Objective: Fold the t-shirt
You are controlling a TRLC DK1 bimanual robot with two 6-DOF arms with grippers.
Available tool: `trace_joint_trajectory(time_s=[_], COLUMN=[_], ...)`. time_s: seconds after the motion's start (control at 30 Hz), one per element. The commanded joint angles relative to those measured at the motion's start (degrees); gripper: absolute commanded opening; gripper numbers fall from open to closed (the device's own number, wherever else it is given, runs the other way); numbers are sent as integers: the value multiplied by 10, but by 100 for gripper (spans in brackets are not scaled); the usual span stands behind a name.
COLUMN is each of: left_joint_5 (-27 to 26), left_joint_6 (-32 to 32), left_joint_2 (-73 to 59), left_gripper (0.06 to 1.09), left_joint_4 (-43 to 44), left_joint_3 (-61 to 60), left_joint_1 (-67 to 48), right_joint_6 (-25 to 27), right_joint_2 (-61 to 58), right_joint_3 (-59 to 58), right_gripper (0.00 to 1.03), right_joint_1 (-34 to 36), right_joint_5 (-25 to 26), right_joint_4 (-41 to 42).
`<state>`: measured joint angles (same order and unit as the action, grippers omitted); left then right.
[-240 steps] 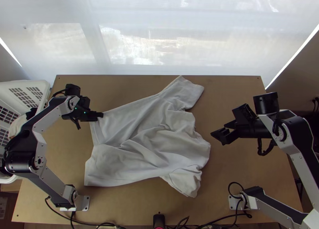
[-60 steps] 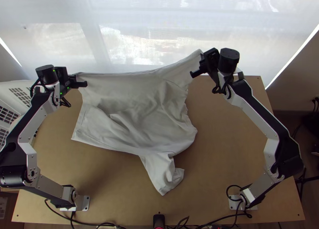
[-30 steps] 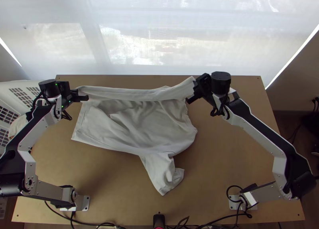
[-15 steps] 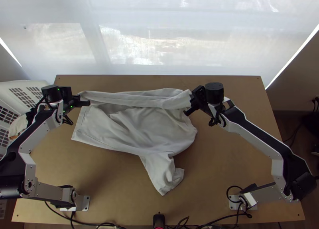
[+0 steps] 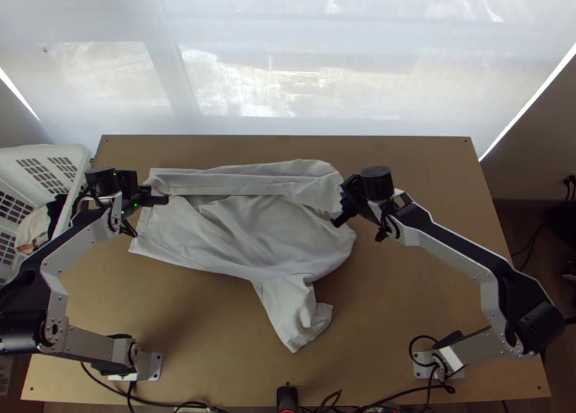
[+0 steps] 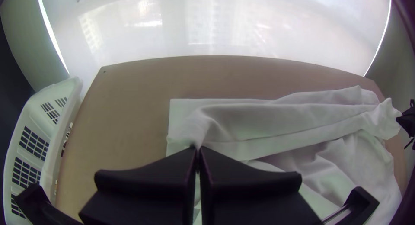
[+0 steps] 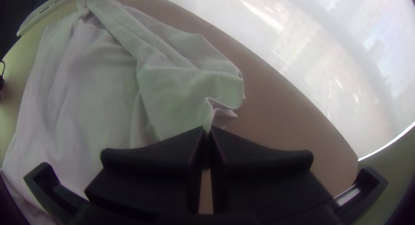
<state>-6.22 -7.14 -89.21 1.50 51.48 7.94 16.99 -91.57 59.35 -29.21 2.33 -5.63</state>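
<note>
At nine o'clock a white basket [image 5: 21, 155] is standing beside the desk [image 5: 410, 298], and my left gripper [image 5: 157, 199] is pinching the t-shirt [image 5: 252, 233] at its ten o'clock. The t-shirt is lying rumpled, partly folded over, a sleeve [image 5: 294, 325] pointing toward five; my right gripper [image 5: 341, 206] is pinching it at two.

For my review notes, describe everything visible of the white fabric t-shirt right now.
The white t-shirt, of soft-looking, matte fabric, lies creased on the light wooden table. Its far side is turned back over the body in a long, uneven band, and the body below is wrinkled. One sleeve sticks out toward the table's near edge, its end rumpled. The black, flat-fingered left tool pinches the band's left end; the matching right tool pinches its right end.
</note>
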Motion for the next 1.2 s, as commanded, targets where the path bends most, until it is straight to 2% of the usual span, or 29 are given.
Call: trace_joint_trajectory(time_s=[0.0,0.03,0.1,0.17,0.23,0.27,0.3,0.33,0.37,0.4,0.57,0.77,0.93,1.17], left_joint_5=[0,0,0,0,-3,-4,-5,-9,-13,-13,-17,-53,-62,-60], left_joint_6=[-9,-10,-10,-10,-10,-10,-12,-15,-16,-16,-17,-24,-69,-91], left_joint_2=[-19,-22,-25,-28,-33,-33,-33,-32,-31,-28,25,127,178,155], left_gripper=[9,9,9,9,11,24,43,63,80,91,101,101,101,100], left_joint_4=[18,19,25,27,27,26,25,20,9,-3,-62,-182,-292,-340], left_joint_3=[-29,-34,-42,-46,-46,-45,-44,-41,-36,-31,-7,-12,-50,-77], left_joint_1=[-1,-1,-1,0,0,1,2,3,4,5,18,56,66,72], right_joint_6=[2,2,2,1,-3,-6,-6,-7,-10,-10,-13,-22,-24,-34], right_joint_2=[-12,-14,-14,-13,-10,-7,-5,0,3,10,46,92,120,151], right_joint_3=[-26,-28,-35,-39,-41,-41,-40,-38,-35,-35,-32,-31,-28,-31], right_gripper=[3,4,16,23,44,51,63,80,91,98,98,98,98,98], right_joint_1=[-1,-1,-1,-1,-1,0,0,1,1,2,7,21,37,40], right_joint_5=[0,0,0,0,0,0,0,0,0,0,0,0,0,0], right_joint_4=[4,4,4,4,4,4,4,4,4,4,-2,-40,-60,-93])
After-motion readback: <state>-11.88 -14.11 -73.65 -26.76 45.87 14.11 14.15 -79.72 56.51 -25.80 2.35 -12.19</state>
